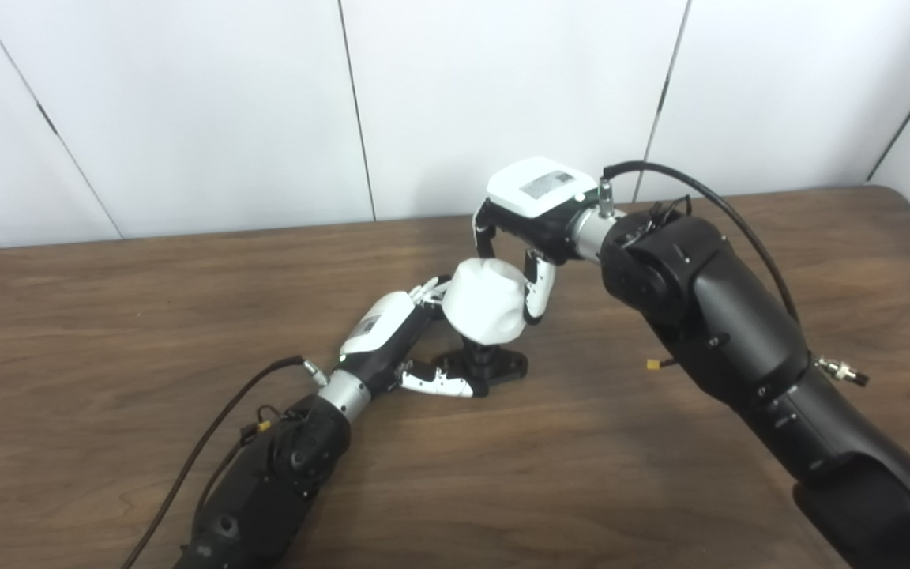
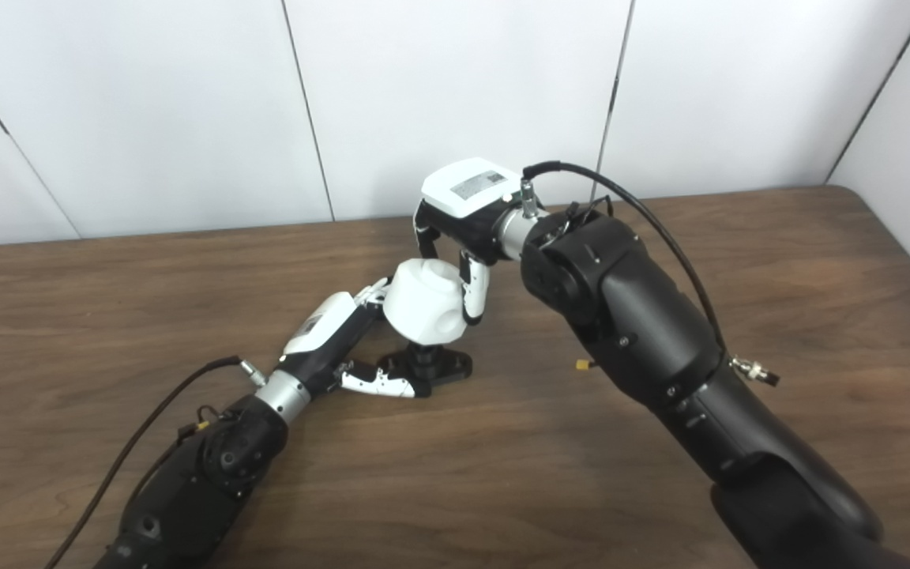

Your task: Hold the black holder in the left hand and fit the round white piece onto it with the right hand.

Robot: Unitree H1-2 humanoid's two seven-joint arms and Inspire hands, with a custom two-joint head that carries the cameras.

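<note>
The black holder (image 1: 496,366) stands on the wooden table (image 1: 107,332) near the middle, with a short post rising from its flat base. My left hand (image 1: 392,340) is shut on the holder: its thumb lies along the front of the base and its fingers reach behind the post. The round white piece (image 1: 486,304) sits on top of the post. My right hand (image 1: 535,212) comes down from above and is shut on the white piece, with one finger on its right side and others at its upper left. The same shows in the right eye view: the holder (image 2: 437,366) and the white piece (image 2: 426,302).
The right forearm (image 1: 723,316) crosses the right half of the table. A black cable (image 1: 210,442) trails from the left wrist toward the front edge. White wall panels stand behind the table's far edge.
</note>
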